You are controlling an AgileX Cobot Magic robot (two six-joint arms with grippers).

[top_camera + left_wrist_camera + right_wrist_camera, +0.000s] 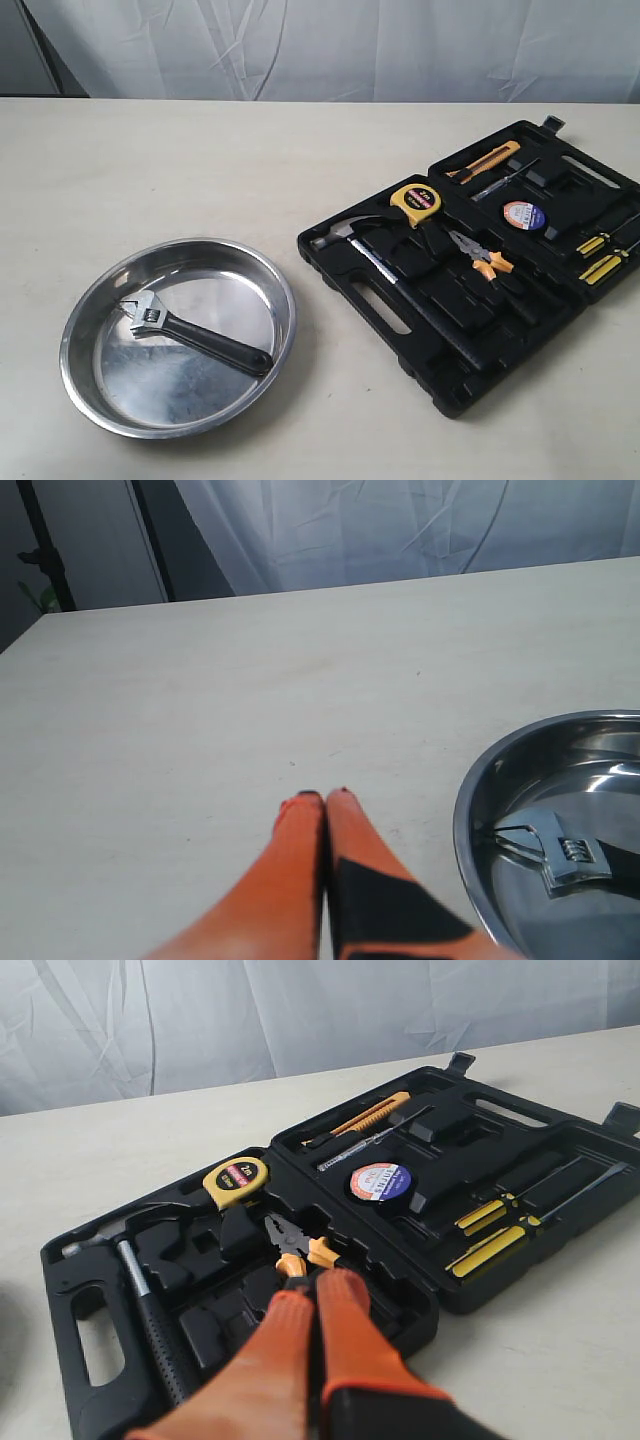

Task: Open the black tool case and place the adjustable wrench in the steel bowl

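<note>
**Figure.** Pale, matt counter [200, 170] before a creased white curtain [350, 50].

**Exterior view.** The black tool case [530, 320] lies fully open on the right, both halves flat. Each tool is therefore exposed in its moulded seat: claw hammer [345, 232], yellow tape measure [416, 200], orange-handled pliers [480, 258], utility knife [487, 160], roll of tape [524, 215] and yellow-handled screwdrivers [603, 262].

The steel bowl [170, 385] sits well apart to the left. The adjustable wrench [195, 337] lies flat on its bottom, wholly inside the rim. Its silver head is toward the far left and its black handle runs toward the near right. The raised wall would likely keep the wrench from sliding out. Judged from this layout, both parts of the task appear complete.

**Left wrist view.** The left claw [325, 798] has its orange fingers pressed together on nothing. It is over bare counter just beside the bowl's rim. Only the wrench head and part of the bowl are visible here.

**Right wrist view.** The right claw [313, 1282] is likewise pressed together and empty, pointing at the case near the pliers. Its height above them cannot be told. This closer look reveals a vacant recess [175, 1260] beside the hammer, probably the wrench's seat.

**Comparison of views.** The exterior view shows neither claw, but it alone shows bowl, case and the whole wrench together. Only the wrist views show that both claws are clear of the tools.
</note>
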